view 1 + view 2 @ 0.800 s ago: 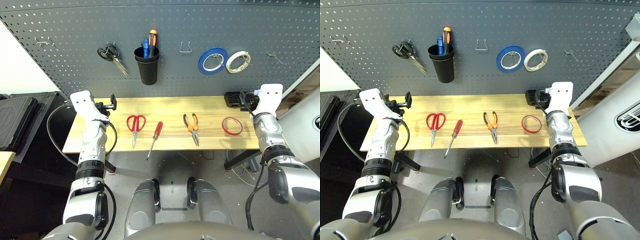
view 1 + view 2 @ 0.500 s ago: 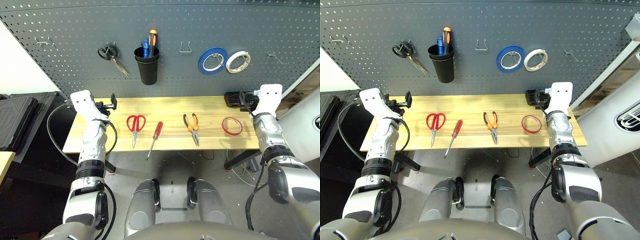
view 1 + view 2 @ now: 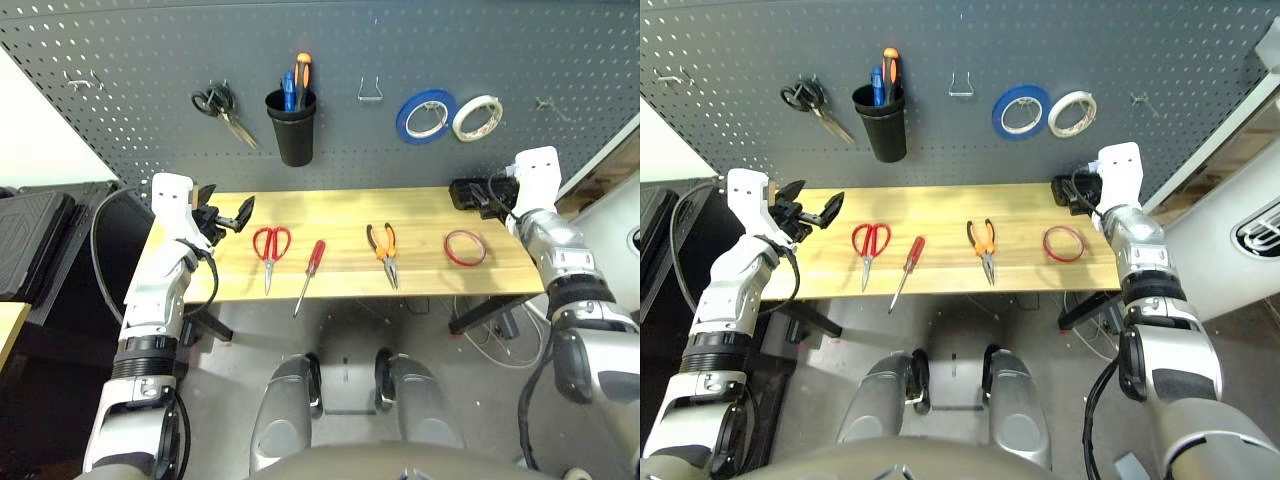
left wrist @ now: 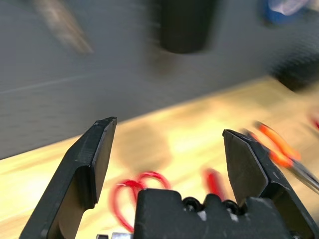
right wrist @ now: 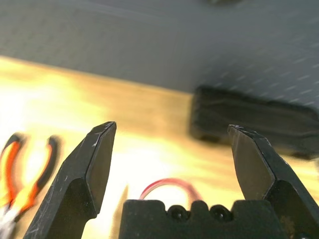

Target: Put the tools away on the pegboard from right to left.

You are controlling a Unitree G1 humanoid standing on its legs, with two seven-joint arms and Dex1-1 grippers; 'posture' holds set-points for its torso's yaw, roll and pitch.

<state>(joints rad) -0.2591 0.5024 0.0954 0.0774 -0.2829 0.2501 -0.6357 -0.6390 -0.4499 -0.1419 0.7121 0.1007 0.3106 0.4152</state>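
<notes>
- On the wooden table [image 3: 420,275], the red tape ring [image 3: 464,248] lies flat at the right end, first in right-to-left order.
- Just right and slightly beyond it, the right gripper [image 5: 172,159] stands wide open, the nearer arm.
- At the far left, the left gripper [image 3: 226,215] gapes empty.
- Farthest, the pegboard [image 3: 330,150] carries a free hook [image 3: 545,106].

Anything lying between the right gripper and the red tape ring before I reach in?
No, bare wood only. In the left eye view the right gripper sits just behind the red tape ring on the table.
</notes>
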